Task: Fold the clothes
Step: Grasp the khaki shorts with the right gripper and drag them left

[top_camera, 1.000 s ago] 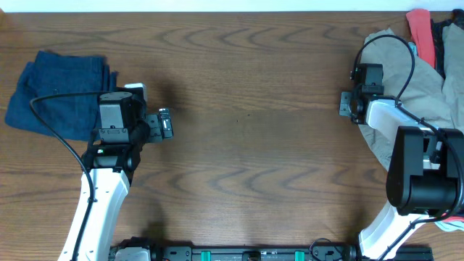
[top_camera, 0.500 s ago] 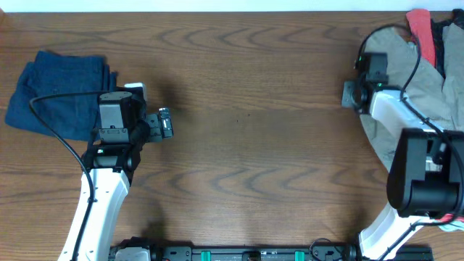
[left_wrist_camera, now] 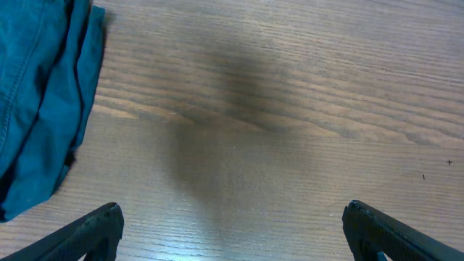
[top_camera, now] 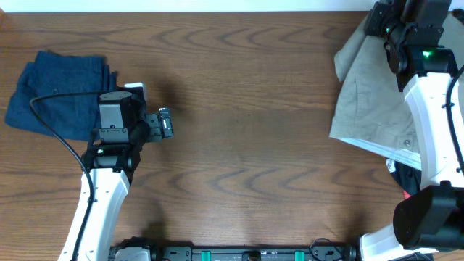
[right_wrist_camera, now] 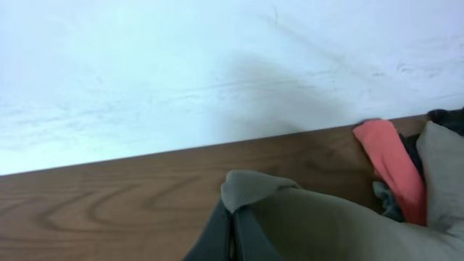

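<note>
I had the right gripper (right_wrist_camera: 232, 221) clenched on an edge of the shorts (top_camera: 373, 101), which hung unfolded over the right end of the counter (top_camera: 246, 145). The left gripper (top_camera: 165, 125) sat released. I judged every fold remained.

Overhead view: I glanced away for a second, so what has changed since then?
The right gripper, shut on the khaki shorts, swung up toward the table's far edge, lifting the shorts out of their crumpled pile so they hang spread. The left gripper and the blue denim garment stayed put.
</note>
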